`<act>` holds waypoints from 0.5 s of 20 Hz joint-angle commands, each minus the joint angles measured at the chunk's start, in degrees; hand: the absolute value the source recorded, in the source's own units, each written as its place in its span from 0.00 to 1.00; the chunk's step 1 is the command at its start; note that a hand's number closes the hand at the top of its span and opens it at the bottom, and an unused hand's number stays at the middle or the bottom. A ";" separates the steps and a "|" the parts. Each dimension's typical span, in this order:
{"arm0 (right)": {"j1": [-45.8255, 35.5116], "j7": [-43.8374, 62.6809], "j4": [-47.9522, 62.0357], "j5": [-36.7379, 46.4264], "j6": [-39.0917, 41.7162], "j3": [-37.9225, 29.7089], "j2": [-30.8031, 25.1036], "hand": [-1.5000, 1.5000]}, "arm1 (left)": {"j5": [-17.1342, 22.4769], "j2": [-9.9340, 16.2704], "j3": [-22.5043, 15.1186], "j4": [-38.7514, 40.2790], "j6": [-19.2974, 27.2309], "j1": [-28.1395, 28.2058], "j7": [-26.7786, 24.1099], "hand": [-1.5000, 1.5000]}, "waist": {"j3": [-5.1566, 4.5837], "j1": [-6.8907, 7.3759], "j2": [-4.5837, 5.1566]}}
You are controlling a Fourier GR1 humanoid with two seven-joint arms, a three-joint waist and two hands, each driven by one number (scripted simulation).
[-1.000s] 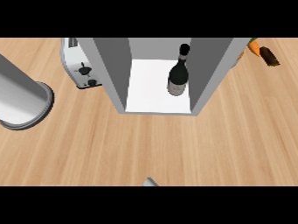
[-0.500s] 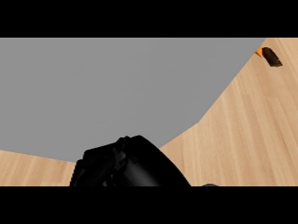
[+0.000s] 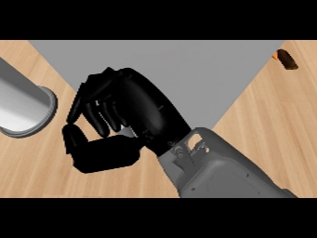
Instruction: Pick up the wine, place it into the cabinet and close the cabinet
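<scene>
Wine: not visible now. The cabinet (image 3: pixel 188 69) shows only as a flat grey face across the upper middle, so whatever is inside is hidden. At 1.0 s ago the bottle stood inside the open cabinet, white interior showing; that interior is now covered by the grey surface.

Right hand (image 3: pixel 130 111): large in centre view, in front of the grey cabinet face, grey forearm (image 3: pixel 219 169) coming in from the lower right. Fingers (image 3: pixel 95 109) curled inward and bunched, thumb (image 3: pixel 95 151) folded under them with a small gap between thumb tip and fingertips. Small light-grey piece seen between fingers and thumb: likely the cabinet door's handle. Can't tell whether the knuckles touch the cabinet face or sit just off it.

Left hand: not in view.

Outward: grey cylinder (image 3: pixel 13 102) at the left edge on the wooden counter (image 3: pixel 284 130), just beside the cabinet's left slant edge. Small dark object with an orange tip (image 3: pixel 286 59) at upper right, near the cabinet's right edge, apart from it.

Versus 0.5 s ago: grey face then filled the whole upper left; now it is narrower and the cylinder shows again at left. Hand was only a dark mass at the bottom edge; now it's higher, mid-view, with the forearm visible. Orange-tipped object sits in about the same corner.
</scene>
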 commanded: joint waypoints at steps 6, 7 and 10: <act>-8.93 -10.01 18.58 -1.80 6.61 -13.28 -2.11 1.00 | -2.82 -2.76 -4.39 -0.25 1.92 -5.40 5.34 0.00 | 0.08 -0.79 0.36; -6.54 -12.58 19.08 0.22 4.83 -12.07 -1.69 1.00 | -3.18 -2.06 -4.56 -1.11 2.49 -6.23 6.69 0.00 | 0.10 -0.94 0.35; -8.43 -12.83 20.53 -2.54 8.86 -14.95 -4.35 1.00 | -4.96 -3.64 -7.98 -2.29 7.01 -9.61 7.89 0.00 | 0.11 -1.45 0.50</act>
